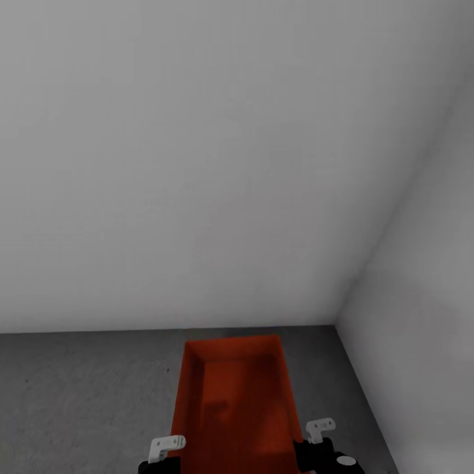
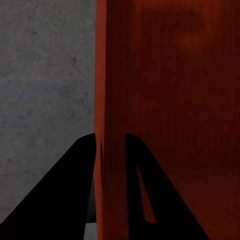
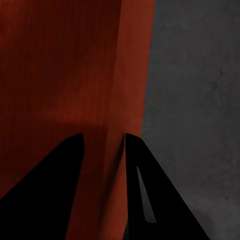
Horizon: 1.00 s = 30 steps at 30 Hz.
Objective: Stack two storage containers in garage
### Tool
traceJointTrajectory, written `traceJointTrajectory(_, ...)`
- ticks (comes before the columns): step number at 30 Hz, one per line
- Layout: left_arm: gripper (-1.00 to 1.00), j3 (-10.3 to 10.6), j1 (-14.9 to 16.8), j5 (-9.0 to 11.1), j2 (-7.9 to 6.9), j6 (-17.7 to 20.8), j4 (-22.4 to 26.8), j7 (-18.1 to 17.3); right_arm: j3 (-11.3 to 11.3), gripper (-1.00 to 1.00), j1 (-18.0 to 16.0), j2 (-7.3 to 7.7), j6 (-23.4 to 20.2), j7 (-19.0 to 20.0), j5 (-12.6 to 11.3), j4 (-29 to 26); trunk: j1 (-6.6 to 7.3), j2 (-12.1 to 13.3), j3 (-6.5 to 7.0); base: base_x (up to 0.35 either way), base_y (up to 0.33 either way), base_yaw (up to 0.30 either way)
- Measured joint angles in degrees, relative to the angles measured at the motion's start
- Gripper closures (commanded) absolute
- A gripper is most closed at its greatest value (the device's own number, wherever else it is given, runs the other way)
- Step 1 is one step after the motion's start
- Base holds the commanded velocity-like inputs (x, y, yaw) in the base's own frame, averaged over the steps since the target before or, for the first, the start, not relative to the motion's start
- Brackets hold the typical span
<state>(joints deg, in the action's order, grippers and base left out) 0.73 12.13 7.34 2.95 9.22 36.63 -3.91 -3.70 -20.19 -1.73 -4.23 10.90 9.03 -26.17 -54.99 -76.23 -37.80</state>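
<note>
One orange-red storage container (image 1: 237,395) sits low in the head view, open top up, in front of me over the garage's dark grey concrete floor (image 1: 85,395). My left gripper (image 1: 168,454) is shut on its left wall and my right gripper (image 1: 316,441) on its right wall. In the left wrist view the black fingers of the left gripper (image 2: 110,137) straddle the thin wall of the container (image 2: 175,100). The right gripper (image 3: 104,136) clamps the opposite wall of the container (image 3: 60,75) the same way. Whether the container rests on the floor or hangs just above it, I cannot tell.
A white wall (image 1: 197,164) rises straight ahead, and a second white wall (image 1: 421,296) meets it in a corner at the right, close to the container's far end. Concrete floor (image 2: 45,90) stretches to the left of the container, with a narrower strip of floor (image 3: 200,100) on its right.
</note>
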Motion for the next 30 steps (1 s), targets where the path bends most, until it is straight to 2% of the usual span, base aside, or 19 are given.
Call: traceJointTrajectory(30, 1.00, 0.0, 0.0, 0.0, 0.00, 0.0, 0.0, 0.0, 0.0, 1.00, 0.0, 0.00, 0.0, 0.0, 0.0, 0.0, -6.59, -12.0, -5.40, 0.000, 0.000, 0.000)
